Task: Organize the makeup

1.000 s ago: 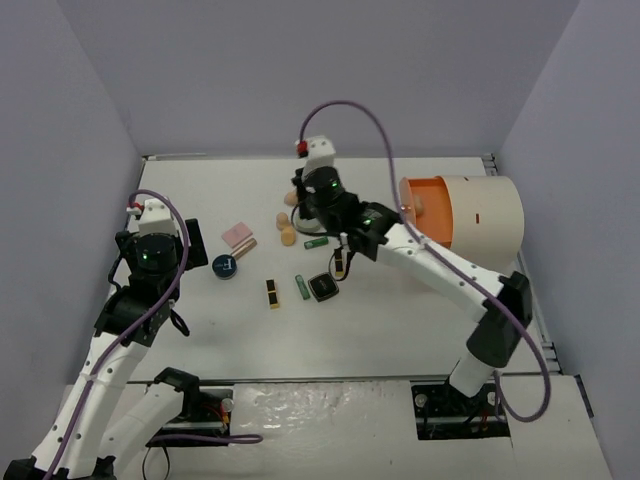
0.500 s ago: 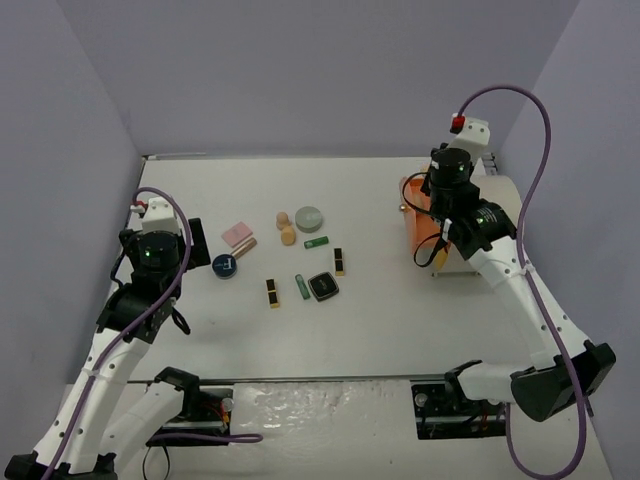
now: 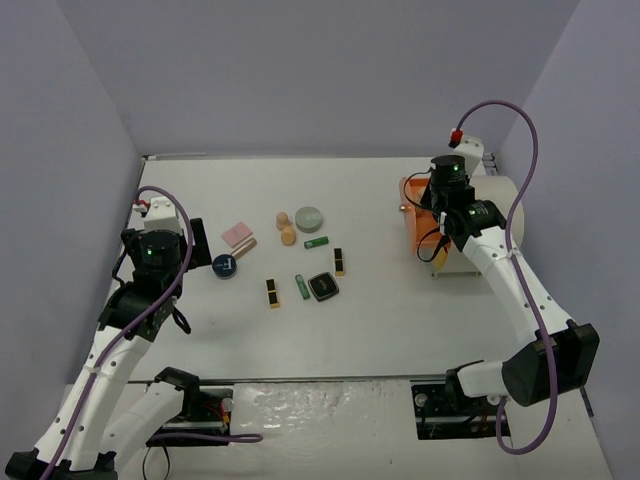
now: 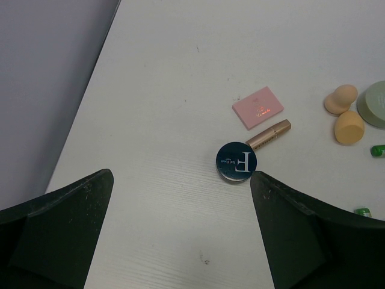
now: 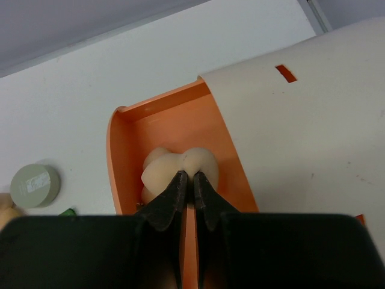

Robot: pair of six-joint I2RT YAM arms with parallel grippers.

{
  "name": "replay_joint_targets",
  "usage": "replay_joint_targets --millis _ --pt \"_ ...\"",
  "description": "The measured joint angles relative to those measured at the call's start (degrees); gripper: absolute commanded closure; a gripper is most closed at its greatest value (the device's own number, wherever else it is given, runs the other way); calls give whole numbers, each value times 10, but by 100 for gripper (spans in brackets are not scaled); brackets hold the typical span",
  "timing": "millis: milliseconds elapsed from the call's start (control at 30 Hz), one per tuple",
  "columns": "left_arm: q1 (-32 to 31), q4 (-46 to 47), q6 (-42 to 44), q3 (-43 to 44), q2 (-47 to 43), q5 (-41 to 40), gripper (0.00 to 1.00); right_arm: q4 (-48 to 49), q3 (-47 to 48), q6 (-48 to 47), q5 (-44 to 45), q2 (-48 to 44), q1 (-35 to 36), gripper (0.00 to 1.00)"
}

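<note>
My right gripper [image 5: 192,176] is shut on a peach sponge [image 5: 204,161] and holds it over the open orange drawer [image 5: 129,129] of the cream drum [image 5: 301,114]. Another pale sponge [image 5: 157,171] sits in that drawer. In the top view the right gripper [image 3: 437,205] is above the drawer [image 3: 412,222]. The rest of the makeup lies mid-table: two peach sponges [image 3: 285,228], green compact [image 3: 309,217], pink palette [image 3: 237,234], rose tube [image 3: 244,248], blue compact [image 3: 225,266], two lipsticks [image 3: 339,261], green tubes [image 3: 316,242], black compact [image 3: 322,287]. My left gripper [image 3: 165,262] is open and empty, just left of the blue compact [image 4: 236,161].
The drum [image 3: 485,212] lies on its side at the table's right edge. The grey wall runs close along the left [image 4: 42,90]. In the left wrist view the pink palette [image 4: 258,107] and rose tube [image 4: 268,133] lie beyond the blue compact.
My right arm has swung from the middle of the table to the drum, carrying a peach sponge to the orange drawer. The left arm has barely moved.
</note>
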Motion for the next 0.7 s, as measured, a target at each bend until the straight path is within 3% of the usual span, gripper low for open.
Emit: replay_joint_targets --millis 700 --pt "0 0 0 0 0 0 3 27 -11 41 12 31 0 74"
